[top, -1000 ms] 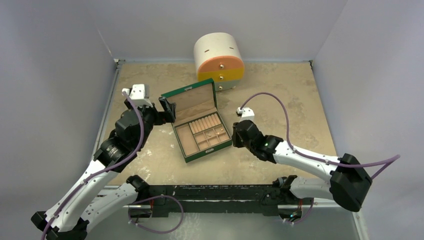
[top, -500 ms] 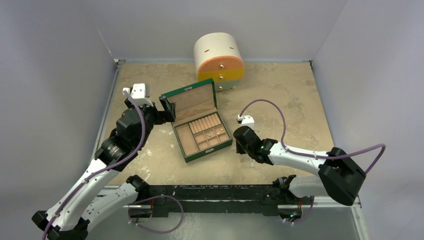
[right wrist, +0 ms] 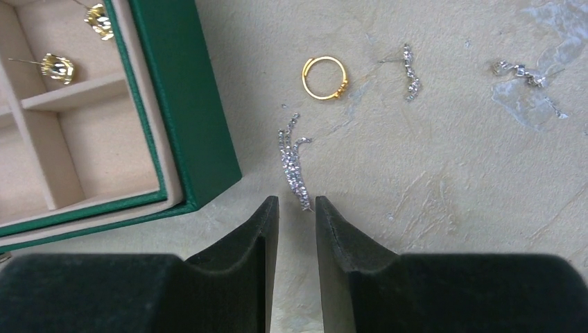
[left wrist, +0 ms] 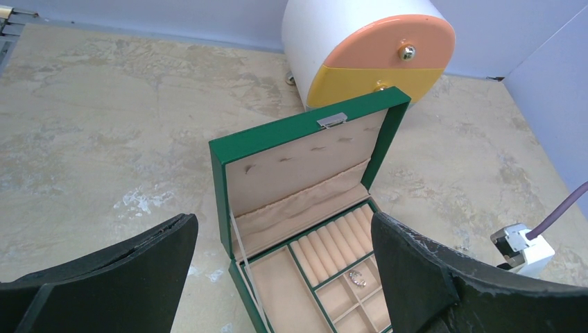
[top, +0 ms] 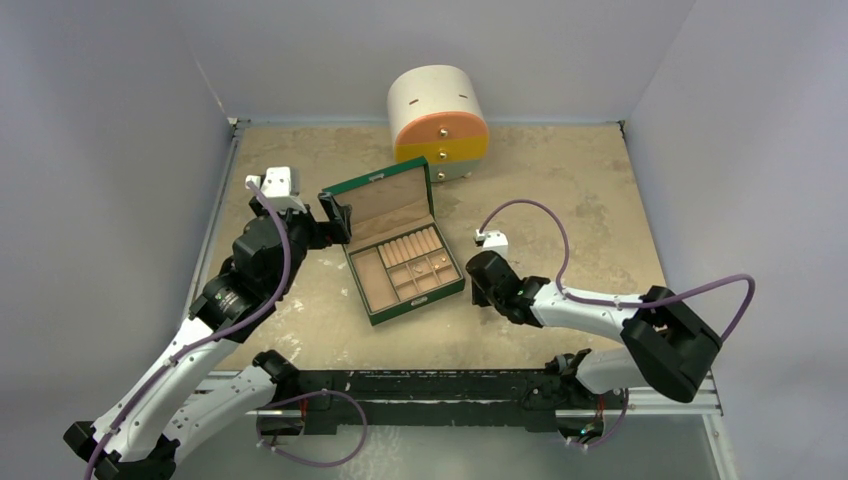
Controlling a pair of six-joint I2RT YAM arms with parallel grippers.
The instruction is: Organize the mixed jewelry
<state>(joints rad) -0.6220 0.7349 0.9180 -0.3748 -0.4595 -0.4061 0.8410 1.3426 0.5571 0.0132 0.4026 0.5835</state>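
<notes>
My right gripper [right wrist: 297, 207] hangs narrowly parted, pinching nothing. Between its tips starts a sparkling silvery strand [right wrist: 292, 163], lying on the desk [right wrist: 451, 173] just beside the green tan-lined box [right wrist: 182, 104]. A thin gold ring [right wrist: 324, 76] lies beyond. I judge this the pickup step: lower, then close.
</notes>
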